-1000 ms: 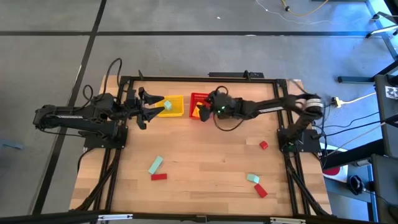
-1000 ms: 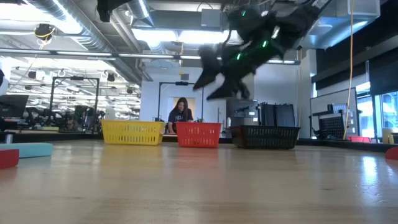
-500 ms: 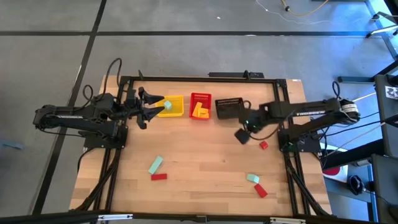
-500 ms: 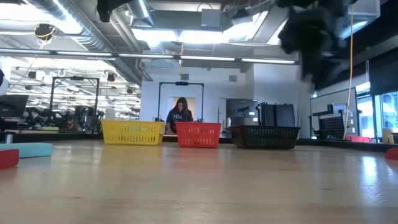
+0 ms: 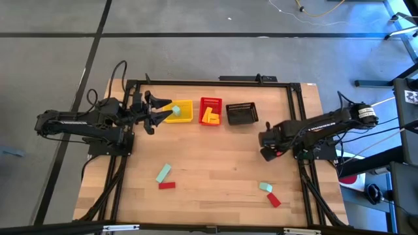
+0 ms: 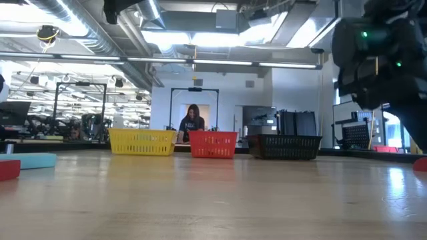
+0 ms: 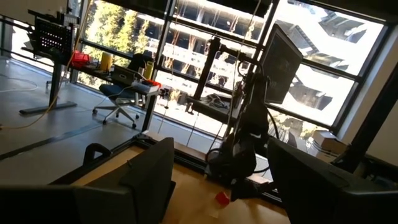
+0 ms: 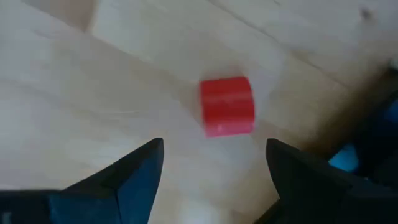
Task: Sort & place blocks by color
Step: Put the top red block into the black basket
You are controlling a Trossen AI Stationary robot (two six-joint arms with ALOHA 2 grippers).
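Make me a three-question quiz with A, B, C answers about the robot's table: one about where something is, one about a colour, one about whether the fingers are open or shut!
1. Where is the right gripper?
A. Over the yellow basket
B. Above a small red block near the table's right side
C. Inside the black basket

2. What colour is the middle basket?
A. Red
B. Blue
C. White

3. How are the right gripper's fingers?
A. Shut on a block
B. Shut and empty
C. Open, with nothing held

Answers: 1 B, the right wrist view looks down on the red block. 2 A, it sits between the yellow basket and black basket. 3 C, the block lies apart beyond the spread fingers.
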